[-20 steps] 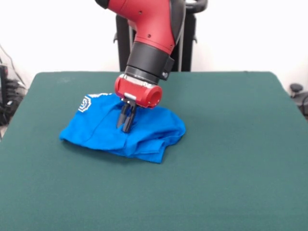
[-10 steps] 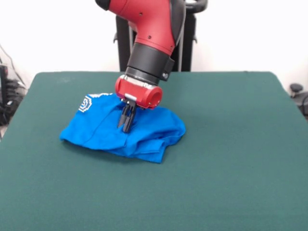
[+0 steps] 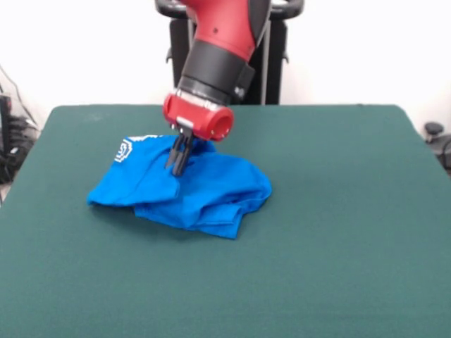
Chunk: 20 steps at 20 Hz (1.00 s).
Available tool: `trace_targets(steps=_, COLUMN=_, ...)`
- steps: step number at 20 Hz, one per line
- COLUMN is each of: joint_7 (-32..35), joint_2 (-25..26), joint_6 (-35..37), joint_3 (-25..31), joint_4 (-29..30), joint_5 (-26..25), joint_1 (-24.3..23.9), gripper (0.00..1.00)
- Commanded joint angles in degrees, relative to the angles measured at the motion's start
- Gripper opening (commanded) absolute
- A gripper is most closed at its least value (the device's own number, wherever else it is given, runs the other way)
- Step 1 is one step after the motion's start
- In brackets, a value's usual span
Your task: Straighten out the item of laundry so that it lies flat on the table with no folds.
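The item of laundry (image 3: 222,189) is a bright blue shirt lying crumpled in folds left of the middle of the dark green table (image 3: 338,225). A bit of white print (image 3: 125,151) shows at its far left corner. My gripper (image 3: 176,167) hangs over the shirt's upper middle. Its two black fingers are pressed together on a pinch of blue cloth, which rises in a small peak up to them. The rest of the shirt stays on the table.
The table's edges lie well away from the shirt on all sides. A black stand (image 3: 271,63) rises behind the far edge, and cables (image 3: 10,141) hang at the left.
The gripper has risen and shifted slightly left with cloth pinched in it. The shirt's middle is pulled up and its front left edge has drawn inward.
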Motion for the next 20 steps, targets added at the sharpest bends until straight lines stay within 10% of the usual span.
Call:
trace_targets(steps=1, joint_7=-2.42, joint_2=-12.57, joint_6=17.45, joint_3=9.67, joint_4=6.16, joint_5=-2.31, joint_1=-0.93, gripper=0.00)
trace_targets(steps=12, joint_7=-9.02, joint_2=-29.65, joint_6=27.79, joint_3=23.24, joint_4=14.61, joint_5=-4.62, joint_1=-13.05, gripper=0.00)
trace_targets(steps=20, joint_7=-13.36, joint_2=-45.05, joint_6=37.33, joint_3=43.51, joint_4=26.06, joint_5=6.34, joint_1=-25.62, gripper=0.00)
